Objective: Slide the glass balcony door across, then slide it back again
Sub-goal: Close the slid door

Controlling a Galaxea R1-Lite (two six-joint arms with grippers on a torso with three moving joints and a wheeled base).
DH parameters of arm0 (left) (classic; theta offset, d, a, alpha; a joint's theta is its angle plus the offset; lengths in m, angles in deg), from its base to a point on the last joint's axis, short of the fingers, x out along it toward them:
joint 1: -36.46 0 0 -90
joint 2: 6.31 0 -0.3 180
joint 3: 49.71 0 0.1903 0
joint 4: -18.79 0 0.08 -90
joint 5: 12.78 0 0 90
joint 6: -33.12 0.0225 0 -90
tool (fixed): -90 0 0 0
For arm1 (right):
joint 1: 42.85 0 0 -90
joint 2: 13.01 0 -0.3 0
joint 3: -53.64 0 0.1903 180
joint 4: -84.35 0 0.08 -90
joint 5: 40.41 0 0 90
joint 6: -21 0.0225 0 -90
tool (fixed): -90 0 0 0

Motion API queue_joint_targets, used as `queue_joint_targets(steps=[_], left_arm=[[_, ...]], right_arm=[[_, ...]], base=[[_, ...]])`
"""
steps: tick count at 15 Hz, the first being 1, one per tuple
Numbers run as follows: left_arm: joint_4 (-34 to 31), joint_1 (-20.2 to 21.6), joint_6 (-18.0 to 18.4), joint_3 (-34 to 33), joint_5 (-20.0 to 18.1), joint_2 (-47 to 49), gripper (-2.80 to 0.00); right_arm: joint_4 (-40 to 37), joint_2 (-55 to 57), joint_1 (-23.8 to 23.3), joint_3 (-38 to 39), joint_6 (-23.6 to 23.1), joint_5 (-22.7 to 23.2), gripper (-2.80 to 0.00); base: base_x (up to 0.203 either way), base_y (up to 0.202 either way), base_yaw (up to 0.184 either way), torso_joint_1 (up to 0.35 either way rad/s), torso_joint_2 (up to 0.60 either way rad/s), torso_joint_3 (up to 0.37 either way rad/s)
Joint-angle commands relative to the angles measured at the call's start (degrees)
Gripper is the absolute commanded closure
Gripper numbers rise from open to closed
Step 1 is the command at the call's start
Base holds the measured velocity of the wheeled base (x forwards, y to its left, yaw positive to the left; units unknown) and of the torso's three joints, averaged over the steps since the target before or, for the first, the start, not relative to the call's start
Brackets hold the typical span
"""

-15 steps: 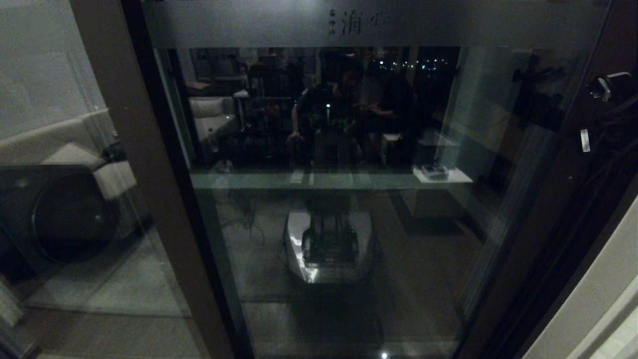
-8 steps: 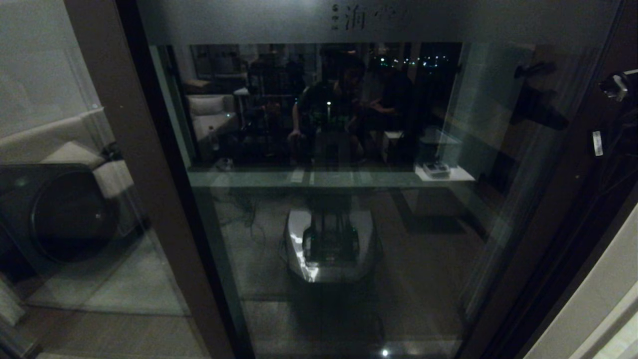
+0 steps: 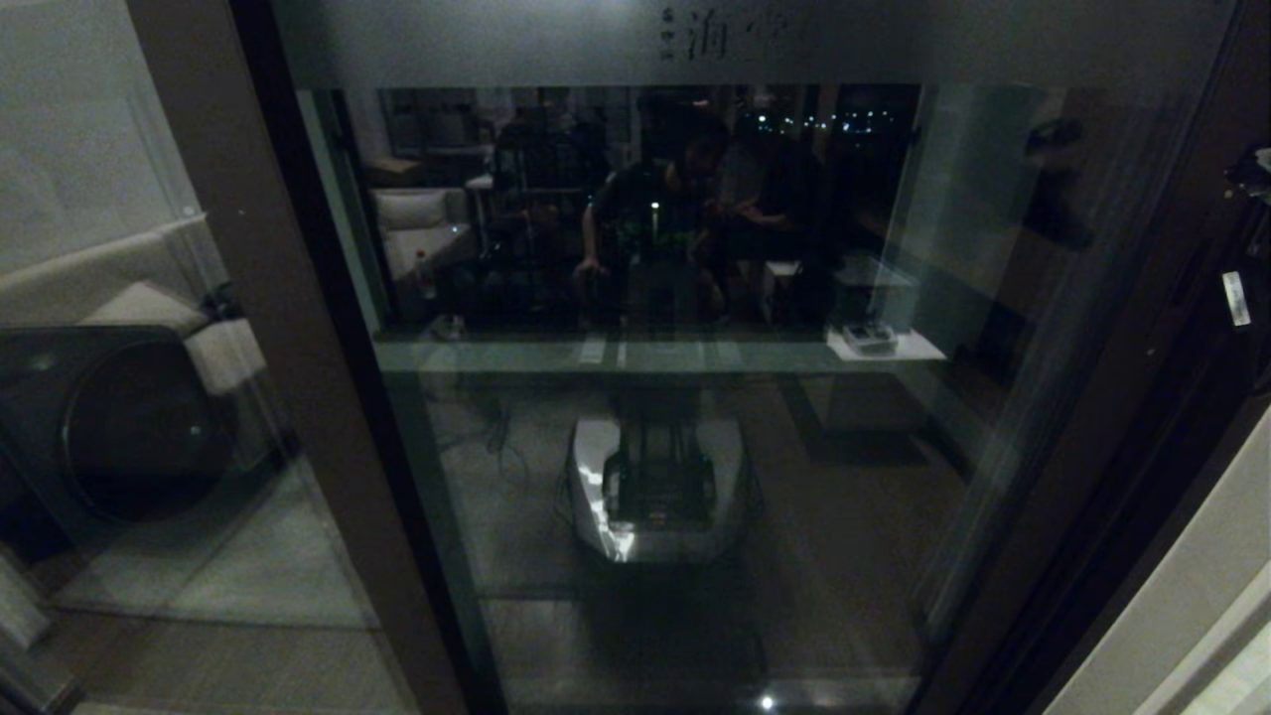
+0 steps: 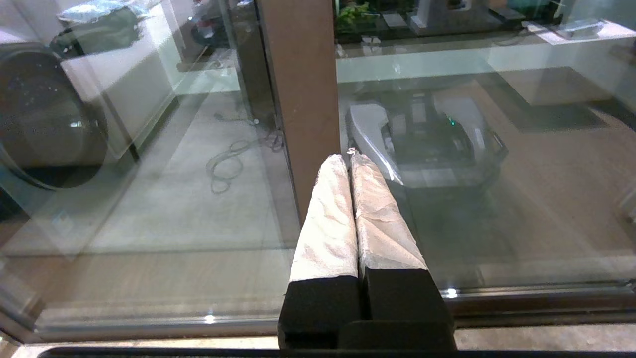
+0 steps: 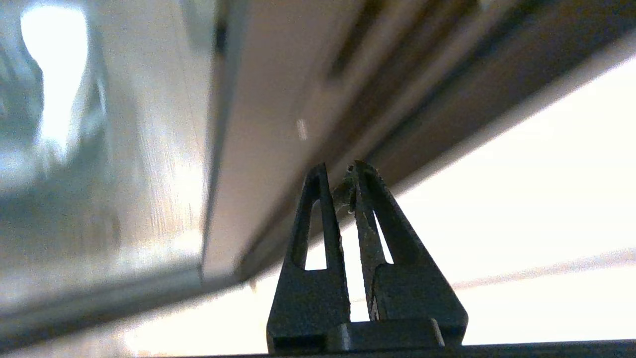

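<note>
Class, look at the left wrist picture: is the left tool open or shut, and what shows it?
Shut. The left tool has its two pale, wrapped fingers pressed together along their length with no gap, pointing toward the glass balcony door's brown frame.

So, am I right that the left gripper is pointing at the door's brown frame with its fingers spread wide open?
Not quite: the left gripper does point at the door's brown frame, but its fingers are pressed together, shut and holding nothing, as the left wrist view shows.
</note>
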Motion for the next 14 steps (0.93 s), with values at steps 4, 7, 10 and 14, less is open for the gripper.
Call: queue_joint_targets(steps=[4, 7, 10, 14], left_arm=[[0.02, 0.0, 0.03, -0.09, -0.01, -0.01, 0.0], [0.02, 0.0, 0.03, -0.09, -0.01, -0.01, 0.0], [0.02, 0.0, 0.03, -0.09, -0.01, -0.01, 0.0], [0.02, 0.0, 0.03, -0.09, -0.01, -0.01, 0.0]], right_arm=[[-15.29, -2.48, -0.43, -6.18, -0.14, -0.4, 0.0], [-17.62, -2.48, -0.52, -6.64, -0.3, -0.4, 0.0], [-22.53, -2.69, -0.76, -8.56, -0.53, -0.42, 0.0], [-27.95, -2.74, -0.96, -11.01, -1.63, -0.4, 0.0]], base=[[0.0, 0.0, 0.0, 0.0, 0.0, 0.0], [0.0, 0.0, 0.0, 0.0, 0.0, 0.0], [0.0, 0.0, 0.0, 0.0, 0.0, 0.0], [0.0, 0.0, 0.0, 0.0, 0.0, 0.0]])
